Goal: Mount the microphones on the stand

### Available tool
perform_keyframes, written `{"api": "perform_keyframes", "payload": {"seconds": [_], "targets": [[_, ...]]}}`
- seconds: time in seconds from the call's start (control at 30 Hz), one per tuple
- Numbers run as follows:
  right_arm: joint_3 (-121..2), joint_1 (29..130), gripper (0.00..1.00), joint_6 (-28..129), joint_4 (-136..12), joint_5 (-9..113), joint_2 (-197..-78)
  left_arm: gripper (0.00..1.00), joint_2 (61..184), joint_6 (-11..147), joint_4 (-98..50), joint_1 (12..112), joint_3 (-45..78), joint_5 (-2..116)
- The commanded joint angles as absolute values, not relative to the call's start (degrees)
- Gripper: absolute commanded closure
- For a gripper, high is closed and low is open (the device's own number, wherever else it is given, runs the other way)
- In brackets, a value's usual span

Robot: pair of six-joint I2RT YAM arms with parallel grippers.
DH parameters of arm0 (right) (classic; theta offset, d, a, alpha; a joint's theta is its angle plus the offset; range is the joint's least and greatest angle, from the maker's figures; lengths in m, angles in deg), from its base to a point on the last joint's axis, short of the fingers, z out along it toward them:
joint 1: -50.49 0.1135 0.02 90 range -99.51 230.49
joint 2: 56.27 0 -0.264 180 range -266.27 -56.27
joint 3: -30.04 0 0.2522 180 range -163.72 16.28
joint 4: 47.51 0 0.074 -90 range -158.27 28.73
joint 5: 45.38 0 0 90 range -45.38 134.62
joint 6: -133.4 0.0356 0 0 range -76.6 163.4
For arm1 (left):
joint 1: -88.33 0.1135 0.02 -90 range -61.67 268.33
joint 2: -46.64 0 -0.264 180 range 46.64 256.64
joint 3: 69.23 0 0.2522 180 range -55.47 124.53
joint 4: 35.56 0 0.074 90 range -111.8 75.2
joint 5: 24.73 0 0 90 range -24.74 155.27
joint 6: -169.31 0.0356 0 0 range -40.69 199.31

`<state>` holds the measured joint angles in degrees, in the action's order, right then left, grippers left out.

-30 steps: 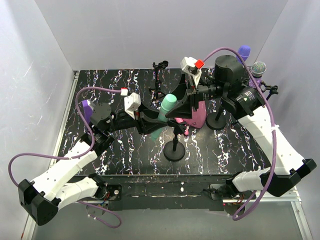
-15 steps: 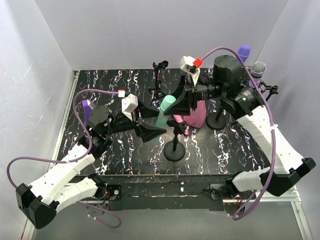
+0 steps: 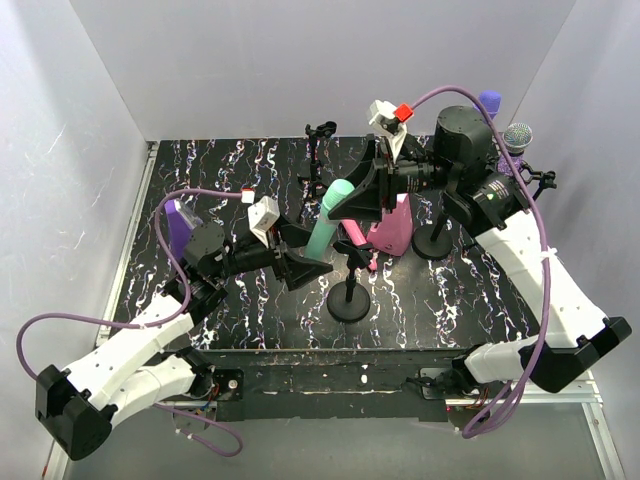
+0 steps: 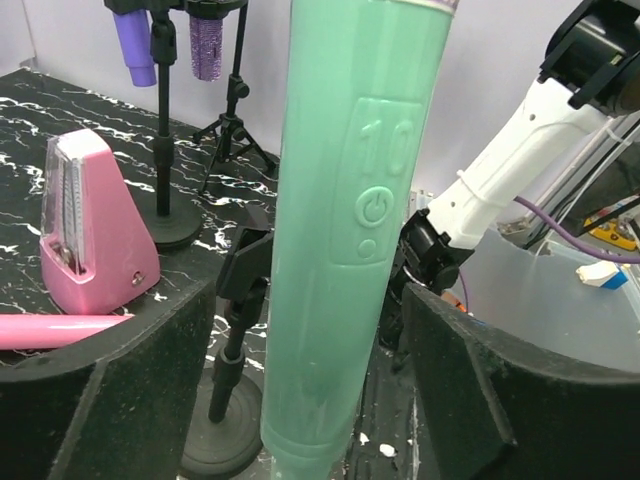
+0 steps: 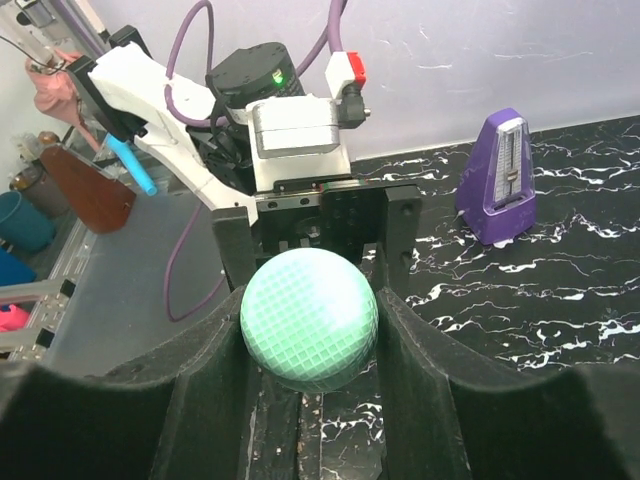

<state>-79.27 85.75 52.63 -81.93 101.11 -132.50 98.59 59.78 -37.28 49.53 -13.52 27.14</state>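
**Microphone in mint green poised beside the open clip**

Grip first: the right end effector [image 3: 340,205] is clenched on the mint green microphone [image 3: 326,222] at its round mesh head. It holds the microphone tilted above the tabletop [image 3: 240,300], head up and handle down. The left end effector [image 4: 330,420] is released. Its fingers [image 4: 110,400] stand either side of the lower handle, with a gap showing on at least one side, so the right arm appears to carry the weight alone.

The handle's lower end hangs near the black clip [image 4: 245,270] of the centre stand [image 3: 350,300] but is not yet seated. The pink microphone [image 4: 60,328] lies flat by the pink wedge block [image 4: 95,235]. The plain purple microphone [image 4: 132,45] and the glittery purple microphone [image 4: 210,45] already sit on two separate stands [image 4: 162,150].

To do this step well:

- **Clear the left arm.** Draw the left fingers straight back off the handle so they do not brush it and twist it in the right grip.
- **Watch the grip.** A hold on a ball-shaped head probably pivots easily, so move slowly.
- **Line up the handle.** Bring the narrow part of the handle square to the clip's mouth before pushing.
- **Push carefully.** Press along the clip's opening, not across the pole, since the slim stand looks likely to tip or slide on its small base.
- **Check before letting go.** Release only once the handle sits fully inside the clip.
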Motion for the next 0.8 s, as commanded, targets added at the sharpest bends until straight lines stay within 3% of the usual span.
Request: {"api": "perform_keyframes", "payload": {"seconds": [0.0,0.13,0.17,0.27,0.33,0.43,0.6,0.77], "targets": [[-77.9,85.2,0.87,54.7,-77.3,101.8,-131.4,0.5,98.3,60.9,-37.9,49.3,-13.3,28.1],[-76.9,85.0,0.82,53.3,-77.5,102.7,-131.2,0.98,98.6,64.0,-33.0,49.3,-11.3,26.6],[-76.6,84.9,0.75,52.7,-77.8,103.1,-131.2,1.0,98.6,65.8,-30.6,49.4,-10.2,26.3],[-76.2,84.3,0.29,48.2,-80.8,103.8,-130.2,1.0,97.5,70.9,-24.5,49.4,-8.2,27.1],[-75.8,83.7,0.11,43.7,-84.5,103.3,-129.1,1.0,95.7,73.8,-22.3,49.3,-8.0,28.6],[-73.6,81.0,0.02,30.2,-92.6,105.3,-126.1,1.0,93.8,78.9,-18.5,49.6,-7.4,30.2],[-62.9,78.4,0.02,3.4,-105.8,103.6,-120.7,1.0,95.7,87.6,-13.8,49.9,-5.5,28.5],[-53.0,77.2,0.02,2.1,-98.7,106.5,-119.3,1.0,97.4,92.3,-13.2,50.6,-4.8,27.1]]}}
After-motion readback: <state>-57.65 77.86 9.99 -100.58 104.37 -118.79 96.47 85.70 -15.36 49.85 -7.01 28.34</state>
